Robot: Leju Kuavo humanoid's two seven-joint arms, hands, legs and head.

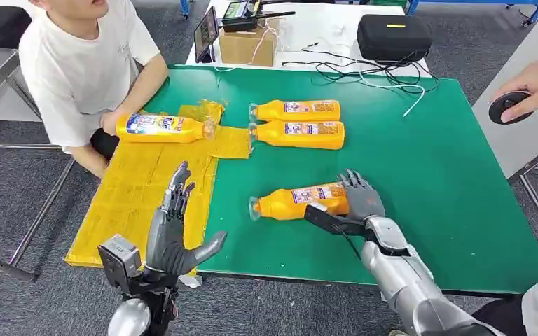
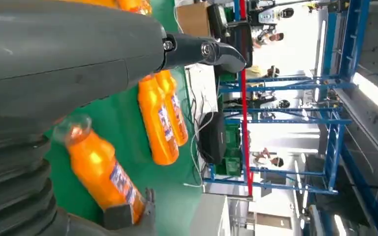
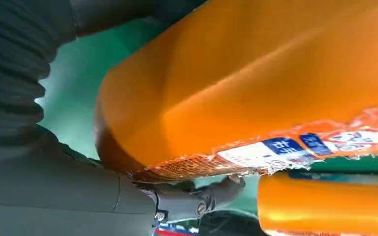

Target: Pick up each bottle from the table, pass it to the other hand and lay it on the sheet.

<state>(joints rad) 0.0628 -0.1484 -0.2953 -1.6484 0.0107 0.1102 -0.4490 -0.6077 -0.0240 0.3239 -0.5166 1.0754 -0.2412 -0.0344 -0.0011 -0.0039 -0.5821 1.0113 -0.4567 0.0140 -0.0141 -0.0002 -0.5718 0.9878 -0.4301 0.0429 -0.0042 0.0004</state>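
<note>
Three orange bottles lie on the green table (image 1: 427, 175). My right hand (image 1: 356, 203) holds the base end of the nearest bottle (image 1: 294, 201), fingers over its far side and thumb along its near side; up close, that bottle (image 3: 256, 78) sits against my thumb (image 3: 197, 196). The other two bottles (image 1: 298, 110) (image 1: 301, 134) lie side by side farther back. My left hand (image 1: 175, 224) stands open with fingers up, over the near edge of the yellow sheet (image 1: 133, 189). A fourth bottle (image 1: 161, 129) lies on the sheet's far end under a person's hand (image 1: 108, 122).
A person in a white shirt (image 1: 77, 63) sits at the table's far left corner. Another person's hand (image 1: 532, 87) holds a black disc at the right. A cardboard box (image 1: 246, 43), black case (image 1: 392, 36) and cables (image 1: 364, 70) lie beyond the table's far edge.
</note>
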